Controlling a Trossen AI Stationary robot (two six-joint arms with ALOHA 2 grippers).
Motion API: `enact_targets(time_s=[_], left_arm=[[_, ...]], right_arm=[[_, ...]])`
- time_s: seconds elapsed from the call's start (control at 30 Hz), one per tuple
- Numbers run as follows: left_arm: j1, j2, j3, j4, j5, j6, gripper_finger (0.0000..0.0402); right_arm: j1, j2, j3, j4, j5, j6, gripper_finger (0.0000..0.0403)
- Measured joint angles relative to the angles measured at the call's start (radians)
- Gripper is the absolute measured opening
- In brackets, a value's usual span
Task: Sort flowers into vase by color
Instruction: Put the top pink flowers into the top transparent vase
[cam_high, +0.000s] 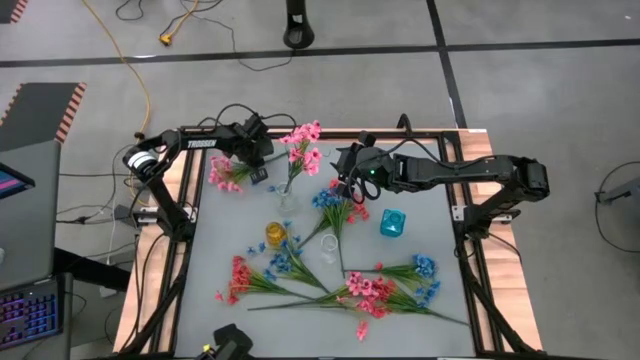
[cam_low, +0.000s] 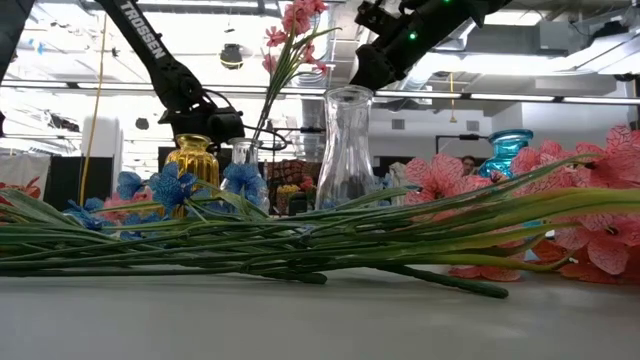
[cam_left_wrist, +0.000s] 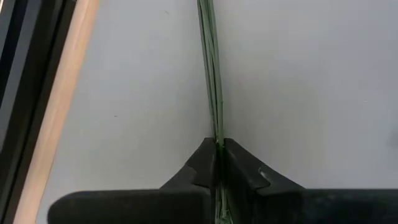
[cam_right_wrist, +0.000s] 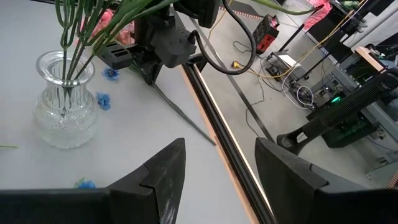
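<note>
My left gripper (cam_high: 258, 172) is down at the table's far left, shut on the thin green stem (cam_left_wrist: 212, 74) of a pink flower whose blossoms (cam_high: 228, 172) lie on the table beside it. A small clear vase (cam_high: 287, 196) next to it holds a pink spray (cam_high: 303, 146). My right gripper (cam_high: 346, 188) hangs open above the table's far middle, over a blue spray (cam_high: 330, 206), touching nothing. More flowers lie across the near half: coral-red (cam_high: 238, 279), blue (cam_high: 286, 256), pink (cam_high: 366, 291) and blue (cam_high: 425, 268). My left gripper pinches the pink flower's stem (cam_left_wrist: 217, 138) between its two fingers, partway along its length. The fingers come from above, pointing steeply down. The stem runs straight on past the fingertips and lies flat on the table; its free end (cam_right_wrist: 208, 139) reaches toward the table's edge.
An amber vase (cam_high: 276, 233), a tall clear vase (cam_high: 329, 248) and a teal vase (cam_high: 392, 223) stand mid-table. The wooden table frame (cam_left_wrist: 56, 118) runs close beside my left gripper. Cables and equipment lie on the floor beyond the table's edge.
</note>
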Motion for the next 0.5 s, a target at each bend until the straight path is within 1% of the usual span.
enact_targets(time_s=[0.07, 0.13, 0.23, 0.33, 0.4, 0.5], left_arm=[[0.000, -0.006, 0.000, -0.009, 0.000, -0.006, 0.0003], [0.003, -0.015, 0.014, -0.063, 0.007, -0.012, 0.0003], [0.011, -0.021, 0.075, -0.179, 0.010, -0.032, 0.0003], [0.024, -0.025, 0.151, -0.335, 0.023, -0.052, 0.0002], [0.030, -0.025, 0.196, -0.420, 0.050, -0.059, 0.0002], [0.038, -0.025, 0.261, -0.538, 0.099, -0.070, 0.0002]], right_arm=[[0.000, 0.000, 0.000, 0.000, 0.000, 0.000, 0.0219], [0.000, 0.000, 0.000, 0.000, 0.000, 0.000, 0.0219], [0.000, 0.000, 0.000, 0.000, 0.000, 0.000, 0.0219], [0.002, 0.000, 0.000, 0.000, 0.000, -0.001, 0.0219], [0.008, 0.000, 0.000, 0.000, 0.000, -0.010, 0.0219], [0.026, 0.000, 0.000, 0.000, 0.000, -0.074, 0.0219]])
